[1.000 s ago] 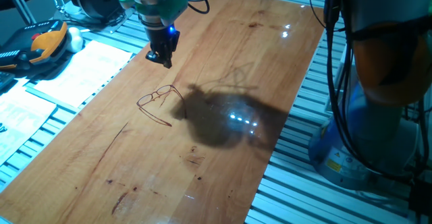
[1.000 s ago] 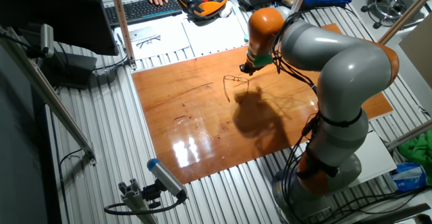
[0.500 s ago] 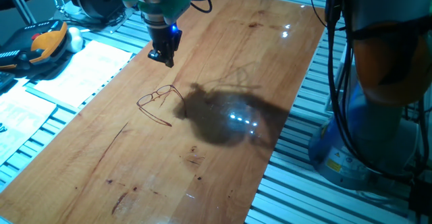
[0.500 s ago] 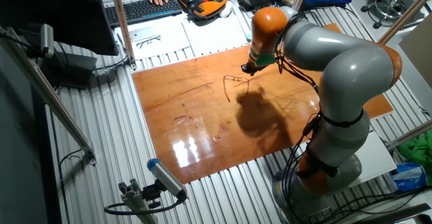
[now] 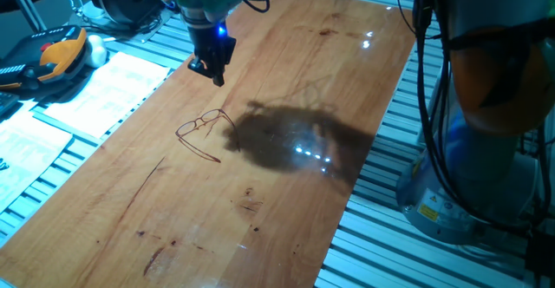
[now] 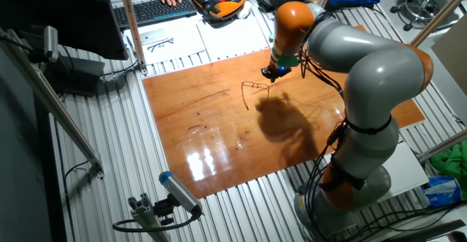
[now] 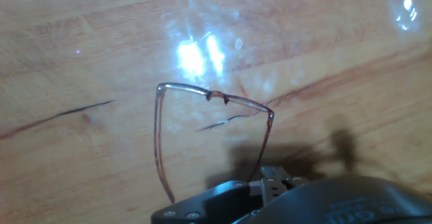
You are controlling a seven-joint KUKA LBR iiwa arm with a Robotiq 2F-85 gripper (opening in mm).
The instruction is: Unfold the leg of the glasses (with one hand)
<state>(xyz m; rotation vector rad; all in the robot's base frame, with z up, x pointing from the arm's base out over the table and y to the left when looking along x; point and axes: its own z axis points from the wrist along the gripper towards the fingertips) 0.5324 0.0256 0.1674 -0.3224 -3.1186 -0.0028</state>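
Observation:
The glasses [image 5: 202,132] lie on the wooden table [image 5: 286,193], a thin reddish-brown wire frame with both legs stretched out from it. They also show in the other fixed view [image 6: 252,90] and in the hand view [image 7: 210,97], where one leg runs down at the left and the other at the right. My gripper [image 5: 213,71] hangs in the air above and behind the glasses, apart from them, with its blue light on; it also shows in the other fixed view [image 6: 269,73]. It holds nothing. Its fingertips are too small and dark to tell whether they are apart.
White paper sheets [image 5: 104,88] and an orange and black handset [image 5: 61,54] lie left of the table. The arm's grey base [image 6: 357,176] stands at the table's right side. A keyboard [image 6: 157,9] with a person's hand on it is at the far edge.
My gripper has hardly moved. The glasses have not moved.

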